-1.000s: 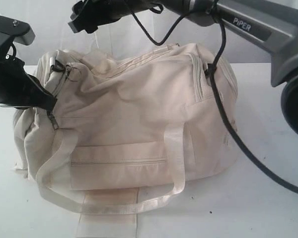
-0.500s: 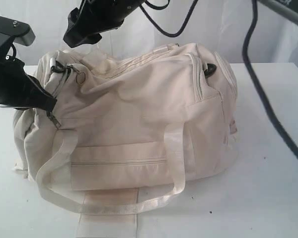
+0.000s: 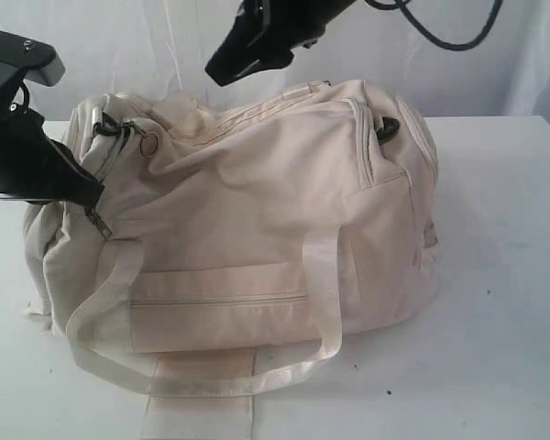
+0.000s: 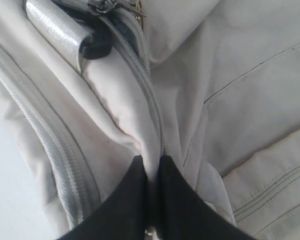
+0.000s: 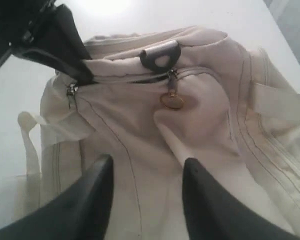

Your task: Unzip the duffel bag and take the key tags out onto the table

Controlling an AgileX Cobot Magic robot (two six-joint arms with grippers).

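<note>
Left gripper (image 4: pixel 151 161) jaws are clamped on a fabric fold at the duffel bag's (image 3: pixel 257 211) 9 o'clock end. Right gripper (image 5: pixel 147 167) jaws stand apart, empty, above its 12 o'clock edge. The bag rests on the table (image 3: pixel 495 348).

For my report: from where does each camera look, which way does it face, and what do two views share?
Exterior: off the arms, facing the long side of the cream fabric duffel bag on the white table; left gripper and right gripper show.
Left wrist: on the left arm, looking along the left gripper, shut on bag fabric.
Right wrist: on the right arm, looking past the open right gripper at the bag's top.
Shared: exterior and right wrist show the left gripper's pinch.
</note>
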